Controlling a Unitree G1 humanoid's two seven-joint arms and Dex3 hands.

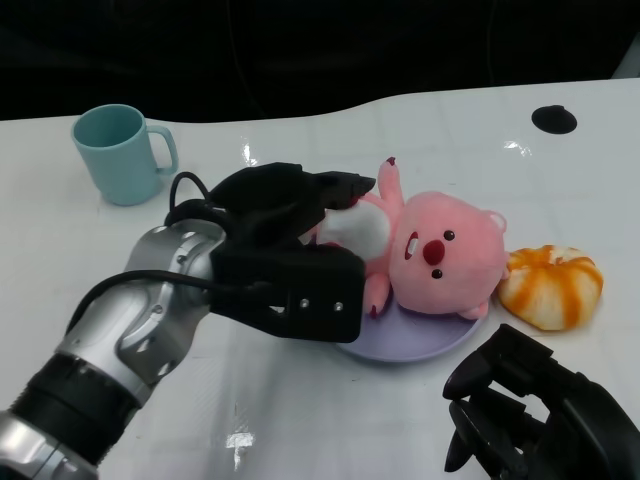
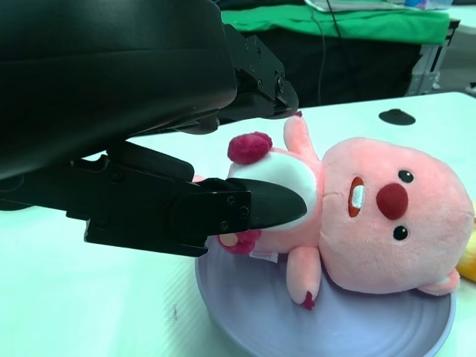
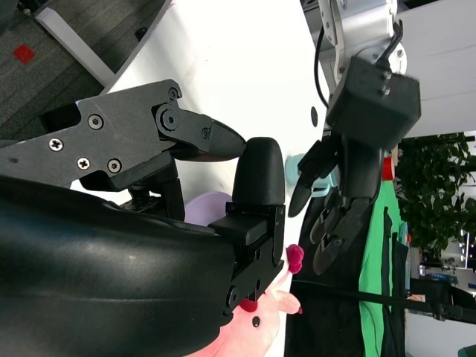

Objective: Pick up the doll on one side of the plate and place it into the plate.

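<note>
Pink plush on lavender: the doll [image 1: 430, 255] lies on its back across the plate [image 1: 420, 345], head toward three o'clock, feet toward eleven, as I run the rig from my remote station. My left robot hand [image 1: 285, 215] is at the doll's body from the nine o'clock side; in the left wrist view one finger [image 2: 256, 204] lies against the white belly and another reaches above a dark red foot. Whether those fingers are pinching the plush or only resting beside it I cannot tell from these pictures. My right robot hand [image 1: 530, 415] hangs at five o'clock of the plate, holding nothing, fingers curled downward and closed together. An orange-and-white plush [image 1: 552, 285] sits just beside the plate at three o'clock, near the doll's head. A teal mug [image 1: 120, 152] stands well apart at ten o'clock on the white table [image 1: 300, 420].

By my reading the doll is already in the plate, so the step in hand is the release. To do it well I would spread the left fingers fully before lifting, then draw back toward nine o'clock, low and straight, so no fingertip snags the soft belly or leg and drags the doll over the rim.
</note>
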